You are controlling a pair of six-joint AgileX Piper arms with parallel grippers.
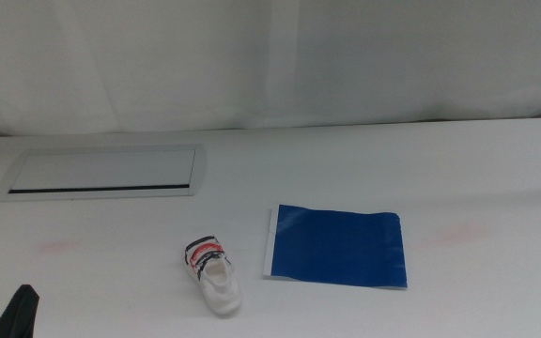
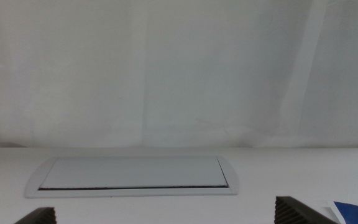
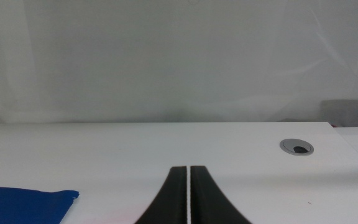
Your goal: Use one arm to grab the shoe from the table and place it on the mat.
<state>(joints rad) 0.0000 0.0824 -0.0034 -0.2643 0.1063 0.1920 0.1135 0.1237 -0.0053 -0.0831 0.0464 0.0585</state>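
The small white shoe (image 1: 216, 274), with navy and red striped straps, lies on the white table (image 1: 364, 160) near the front, its toe toward the front edge. The blue mat (image 1: 336, 246) lies flat just right of it, a small gap between them. My left gripper (image 2: 166, 215) is open, its two jaws far apart and nothing between them. In the middle view only a dark tip of the left gripper (image 1: 19, 314) shows, at the bottom left corner, left of the shoe. My right gripper (image 3: 188, 169) is shut on nothing and is out of the middle view. A corner of the mat (image 3: 23, 205) shows beside it.
A light grey inset panel (image 1: 101, 174) sits at the back left of the table, also facing the left wrist camera as the panel (image 2: 132, 176). A round grey cable hole (image 3: 296, 147) is at the table's far right. A white curtain hangs behind the table.
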